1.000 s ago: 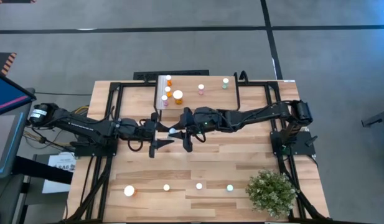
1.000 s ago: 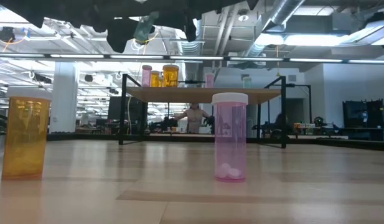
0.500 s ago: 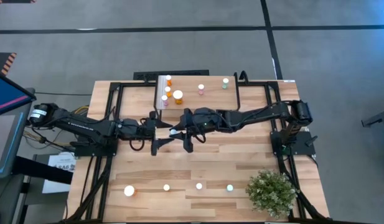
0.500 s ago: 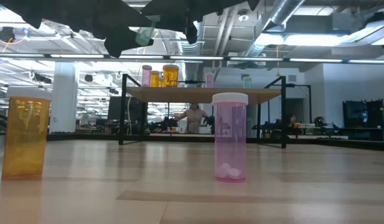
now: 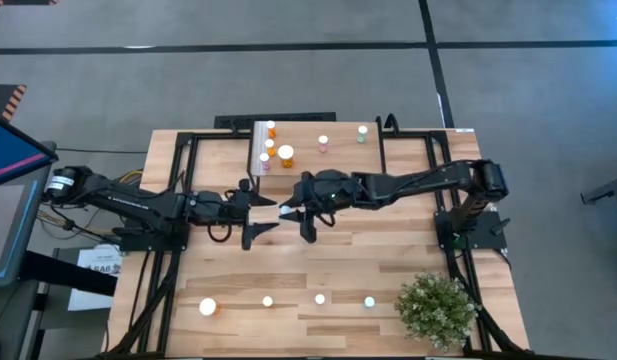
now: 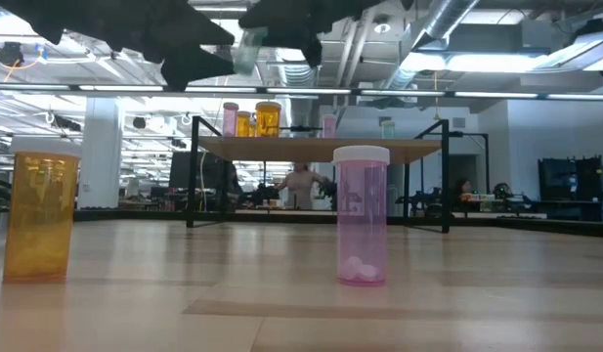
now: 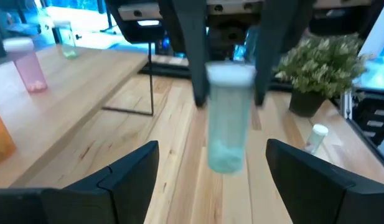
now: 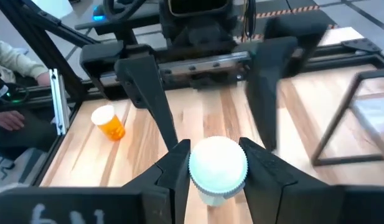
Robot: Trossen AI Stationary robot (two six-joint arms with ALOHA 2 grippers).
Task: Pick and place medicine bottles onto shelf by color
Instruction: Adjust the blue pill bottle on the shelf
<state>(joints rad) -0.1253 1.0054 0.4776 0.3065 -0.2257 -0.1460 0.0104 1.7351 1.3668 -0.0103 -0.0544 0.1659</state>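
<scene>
Above the middle of the table, my right gripper is shut on a teal-green, white-capped medicine bottle. Facing it from the left, my left gripper is open, its fingers wide on either side of the bottle and clear of it. The shelf stands at the far edge on its black legs and carries orange, pink and teal bottles upright on its top. Several more bottles stand in a row near the front edge, among them an orange one and a teal one. My right gripper pinches the teal bottle at its white cap between its two fingers. The fingers come from the table's right side, nearly level and slanting a little down. The bottle hangs upright below them, lifted well clear of the table.
A potted plant stands at the near right corner. In the low view a pink bottle and a large orange bottle stand close to the camera. Black frame rails run along both sides of the table. A person shows in the room beyond.
My right gripper has drawn a little toward the table's right edge with the teal bottle, which stays upright and clear of the table. The bottle now stands farther from my left gripper.
</scene>
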